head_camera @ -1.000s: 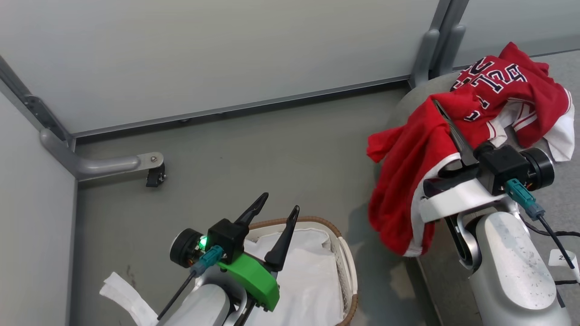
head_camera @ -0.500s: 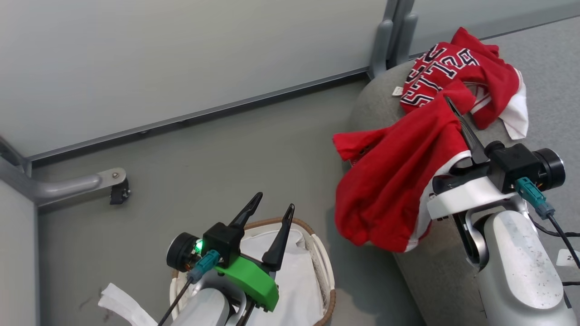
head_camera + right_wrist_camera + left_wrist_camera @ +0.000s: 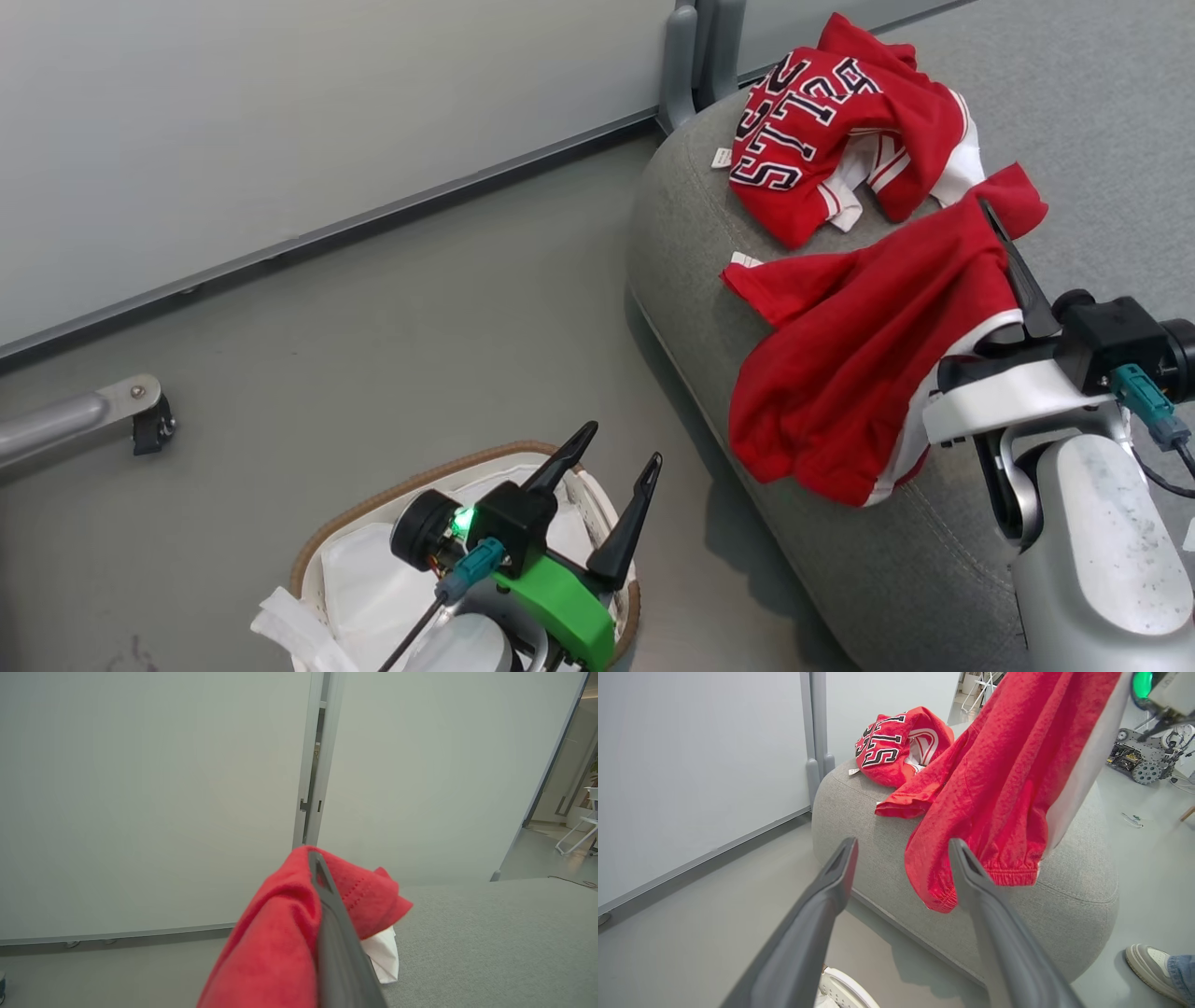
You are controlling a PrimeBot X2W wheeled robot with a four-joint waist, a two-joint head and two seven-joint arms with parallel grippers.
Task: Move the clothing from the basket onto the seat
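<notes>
The lettered red jersey [image 3: 822,121] lies crumpled on the grey seat [image 3: 691,233] near the wall. My right gripper [image 3: 991,219] is shut on the plain red garment [image 3: 859,355], which hangs from it over the seat's near edge. One sleeve of that garment reaches onto the cushion. My left gripper [image 3: 623,443] stands open and empty above the basket [image 3: 373,495], where the white liner [image 3: 364,579] shows. In the left wrist view the open left gripper [image 3: 903,844] faces the seat [image 3: 859,807], the jersey [image 3: 887,742] and the hanging garment [image 3: 994,788]. The right wrist view shows red cloth [image 3: 280,933] wrapped round the right gripper [image 3: 317,858].
Grey wall panels with a post [image 3: 695,47] stand behind the seat. A metal foot bracket [image 3: 84,420] sticks out over the floor at left. A person's shoe [image 3: 1148,961] is beside the seat's far end, and a small wheeled machine [image 3: 1134,758] stands beyond it.
The head camera has turned right, so seat and basket sit further left in the picture. My right gripper has carried the plain garment from the seat's left side to over the cushion.
</notes>
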